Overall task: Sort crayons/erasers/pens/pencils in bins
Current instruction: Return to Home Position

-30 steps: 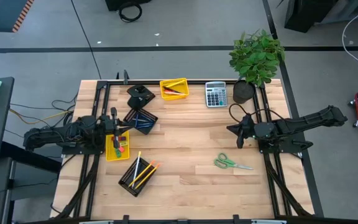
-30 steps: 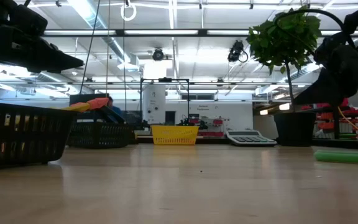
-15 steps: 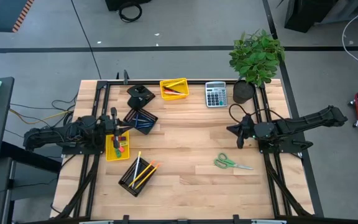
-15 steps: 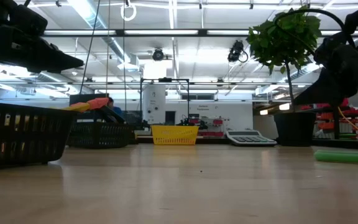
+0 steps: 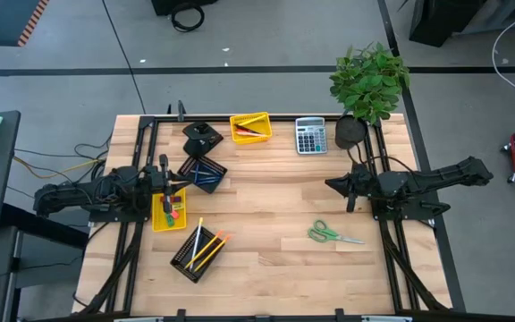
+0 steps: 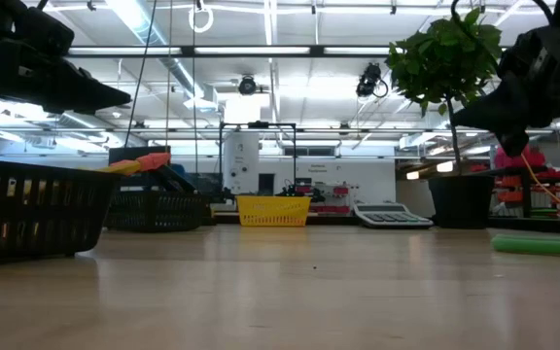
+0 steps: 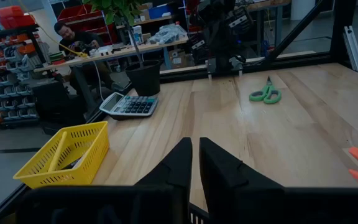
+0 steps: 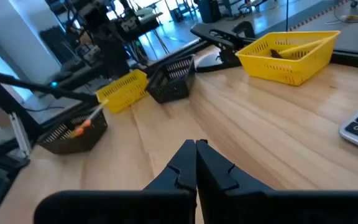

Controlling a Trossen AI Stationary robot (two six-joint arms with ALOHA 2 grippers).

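- The left hand hangs over the left side of the desk. Its two dark fingers are drawn together with only a thin slit between them, and they grip nothing.
- Right under and just ahead of this hand sits the near yellow bin. The erasers lie inside it as small coloured pieces.
- Just beside the hand, toward the far edge of the desk, stands the pen mesh bin, which holds the blue pens.
- On the hand's other side, toward the near edge, is the pencil mesh bin. The yellow and orange pencils lie slanted in it, with their tips past the rim.
- Farther ahead of the left hand, near the far edge, is the far yellow bin, where the crayons rest.
- A black object of a kind that cannot be told lies between the pen mesh bin and the far yellow bin.
- The right hand hangs over the right side of the desk and points toward the left hand. Its fingers are pressed together and it is empty.
- The green-handled scissors lie flat on the desk near the right hand, apart from it on its near-edge side.
- The calculator and a potted plant stand on that hand's far-edge side.
- A person sits beyond the desk in the room.
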